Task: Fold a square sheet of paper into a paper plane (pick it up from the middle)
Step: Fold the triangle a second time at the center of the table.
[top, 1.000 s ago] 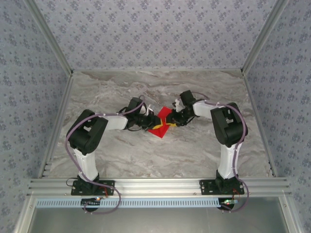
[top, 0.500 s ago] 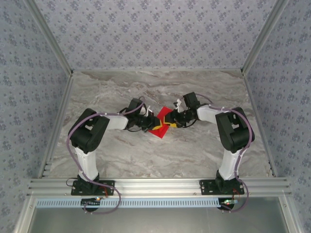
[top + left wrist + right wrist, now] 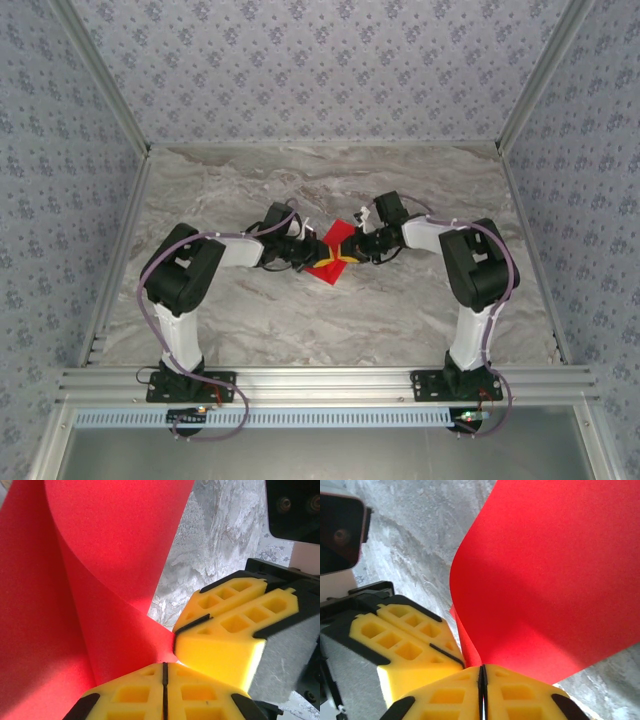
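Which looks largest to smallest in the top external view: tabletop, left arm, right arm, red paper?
1. tabletop
2. left arm and right arm: they look about alike, so they are not ranked apart
3. red paper, clearly the smallest

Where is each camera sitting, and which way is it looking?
Top camera: high behind the robot, looking down at the table; left arm and right arm meet at the red paper.
Left wrist camera: on the left arm, looking along its left fingers, shut on the paper.
Right wrist camera: on the right arm, looking along its right fingers, shut on the paper.
Shared: each wrist view shows the paper and the other fingers.
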Available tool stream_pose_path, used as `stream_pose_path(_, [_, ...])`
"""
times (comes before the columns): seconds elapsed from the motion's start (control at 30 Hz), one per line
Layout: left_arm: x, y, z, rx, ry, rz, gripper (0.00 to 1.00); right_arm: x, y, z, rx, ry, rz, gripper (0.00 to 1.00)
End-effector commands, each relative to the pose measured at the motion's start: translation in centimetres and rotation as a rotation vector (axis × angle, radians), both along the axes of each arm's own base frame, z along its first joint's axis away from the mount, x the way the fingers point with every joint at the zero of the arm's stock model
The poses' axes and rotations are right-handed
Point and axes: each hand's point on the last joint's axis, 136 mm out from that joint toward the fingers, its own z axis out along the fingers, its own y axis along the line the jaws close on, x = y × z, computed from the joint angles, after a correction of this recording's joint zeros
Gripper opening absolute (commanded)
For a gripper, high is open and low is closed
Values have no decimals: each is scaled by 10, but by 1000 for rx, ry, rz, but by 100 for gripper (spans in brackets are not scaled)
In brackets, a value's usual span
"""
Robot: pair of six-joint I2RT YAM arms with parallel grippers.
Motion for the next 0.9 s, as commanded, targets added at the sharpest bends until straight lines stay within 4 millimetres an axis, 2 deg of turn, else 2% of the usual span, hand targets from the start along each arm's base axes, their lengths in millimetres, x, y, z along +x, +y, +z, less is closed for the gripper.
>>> stream_pose_path(0.0, [5,0,15,-20,-37,4,11,2,-5,-14,-79,10,12,10])
stream_pose_path(0.23, [7,-3,14,-28,-37,5,14,3,-14,-28,-159,11,15,9])
stream_pose_path(0.53, [10,-12,16,-37,-42,-19,14,9,-18,-32,-198,1,7,9])
stream_pose_path(0.87, [9,-17,6,-12,-28,-38,14,10,-19,-32,-211,-1,9,9])
